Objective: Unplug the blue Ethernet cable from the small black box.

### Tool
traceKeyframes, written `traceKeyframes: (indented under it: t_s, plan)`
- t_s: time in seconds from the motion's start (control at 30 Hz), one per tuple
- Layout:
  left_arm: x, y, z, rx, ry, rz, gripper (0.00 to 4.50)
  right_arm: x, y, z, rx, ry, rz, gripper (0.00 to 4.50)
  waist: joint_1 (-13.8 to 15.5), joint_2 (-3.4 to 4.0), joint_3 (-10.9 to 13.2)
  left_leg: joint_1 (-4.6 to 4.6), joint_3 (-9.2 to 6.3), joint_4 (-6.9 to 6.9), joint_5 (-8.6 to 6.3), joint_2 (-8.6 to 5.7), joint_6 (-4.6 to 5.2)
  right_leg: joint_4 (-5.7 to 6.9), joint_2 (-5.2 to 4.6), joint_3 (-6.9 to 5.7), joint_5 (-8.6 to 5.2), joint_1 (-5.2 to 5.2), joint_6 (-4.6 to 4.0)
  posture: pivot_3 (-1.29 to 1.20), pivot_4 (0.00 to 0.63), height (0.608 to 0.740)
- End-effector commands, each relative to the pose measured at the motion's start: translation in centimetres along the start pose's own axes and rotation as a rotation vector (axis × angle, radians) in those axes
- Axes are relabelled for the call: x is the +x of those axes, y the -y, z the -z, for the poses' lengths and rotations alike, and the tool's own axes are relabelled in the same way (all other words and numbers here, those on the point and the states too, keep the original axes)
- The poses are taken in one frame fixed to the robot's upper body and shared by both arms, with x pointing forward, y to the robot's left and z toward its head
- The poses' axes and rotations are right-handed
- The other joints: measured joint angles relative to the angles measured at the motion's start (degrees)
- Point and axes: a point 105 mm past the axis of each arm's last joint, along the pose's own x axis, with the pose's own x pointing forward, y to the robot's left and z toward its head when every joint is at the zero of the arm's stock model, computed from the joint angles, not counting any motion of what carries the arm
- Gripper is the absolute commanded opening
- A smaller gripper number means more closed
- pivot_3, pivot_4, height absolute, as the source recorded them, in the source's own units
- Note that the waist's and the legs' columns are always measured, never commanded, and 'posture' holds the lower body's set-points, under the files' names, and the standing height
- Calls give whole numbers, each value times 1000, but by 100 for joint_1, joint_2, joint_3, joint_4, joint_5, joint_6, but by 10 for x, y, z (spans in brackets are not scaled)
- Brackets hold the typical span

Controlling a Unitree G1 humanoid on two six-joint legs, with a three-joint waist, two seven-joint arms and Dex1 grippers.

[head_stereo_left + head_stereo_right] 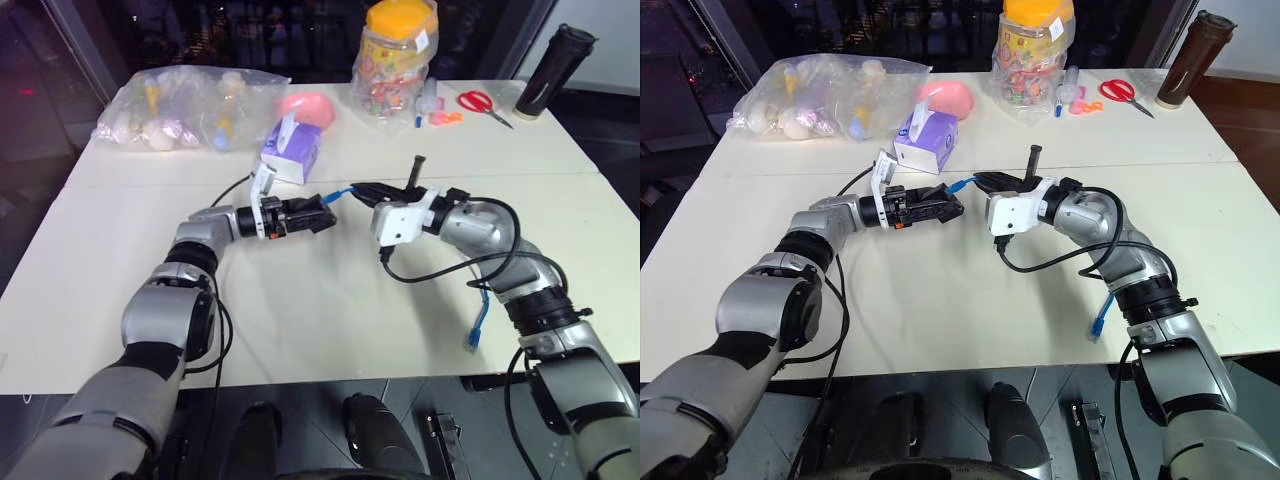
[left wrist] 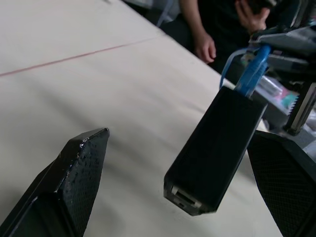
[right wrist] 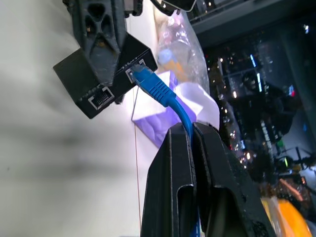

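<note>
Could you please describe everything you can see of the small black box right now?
The small black box is a matte black rectangular block, plastic by its look, with open ports in its end faces. It hangs tilted above the table between the left hand's open fingers. The blue Ethernet cable, pinched by the right hand, is plugged into one end.

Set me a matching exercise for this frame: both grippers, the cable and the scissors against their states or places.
1 left gripper
2 right gripper
3 blue Ethernet cable
4 red scissors

A shut on the cable
B lying on the table's far side
C open, small black box between its fingers
D plugged into the box

Pairs: 1-C, 2-A, 3-D, 4-B
</note>
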Motion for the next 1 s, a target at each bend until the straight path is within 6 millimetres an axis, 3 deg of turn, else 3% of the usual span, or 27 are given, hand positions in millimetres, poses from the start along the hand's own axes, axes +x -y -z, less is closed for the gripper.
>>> traceKeyframes:
  t_s: [0.03,0.27,0.5,0.53,0.57,0.63,0.73,0.77,0.87,1.0]
  plan:
    - [5,9,-15,40,35,62,3642,-7,21,-5,11,10,67,0,1,0,0,0,-1,-1,0,0,0,0,0,0,0,-1,0,0,150,740]
    - [5,17,-20,23,59,132,558,-11,22,-5,127,-10,79,0,10,0,0,-1,-2,2,0,0,0,0,0,-1,0,1,0,0,150,740]
    - [1,12,-45,46,134,68,510,-18,14,-6,283,-34,48,0,11,0,0,-1,-6,1,0,0,0,1,0,-3,0,1,0,0,150,740]
    - [2,11,-47,54,113,58,510,-21,11,-6,318,-40,35,648,20,-1,0,-2,-5,1,0,0,0,1,0,-3,0,1,0,0,150,740]
    - [2,11,-48,70,83,49,510,-26,9,-5,346,-53,25,896,22,-2,1,-2,-9,1,0,0,0,0,0,-5,0,1,0,0,150,740]
    - [2,12,-50,91,50,49,510,-32,7,-4,381,-75,17,1914,20,-2,1,-4,-14,0,0,0,0,0,0,-9,0,1,0,0,150,740]
    - [-2,28,-54,180,-44,177,510,-53,8,-3,700,-97,33,3351,49,-1,1,-5,-14,0,0,-1,0,0,-1,-10,0,2,0,0,150,740]
    - [-3,33,-55,202,-80,225,510,-58,12,-11,890,-47,46,3871,54,-1,1,-5,-14,0,0,-1,0,0,-1,-10,0,3,0,0,150,740]
    - [-3,47,-61,222,-136,306,510,-67,32,-46,1312,196,52,3871,55,-2,2,-3,-15,0,0,0,0,4,0,-10,0,3,-1,0,150,740]
    - [1,63,-71,202,-143,380,510,-68,44,-62,1523,310,88,3871,53,-1,2,-3,-33,-4,0,7,0,15,3,-22,0,3,-4,0,150,740]
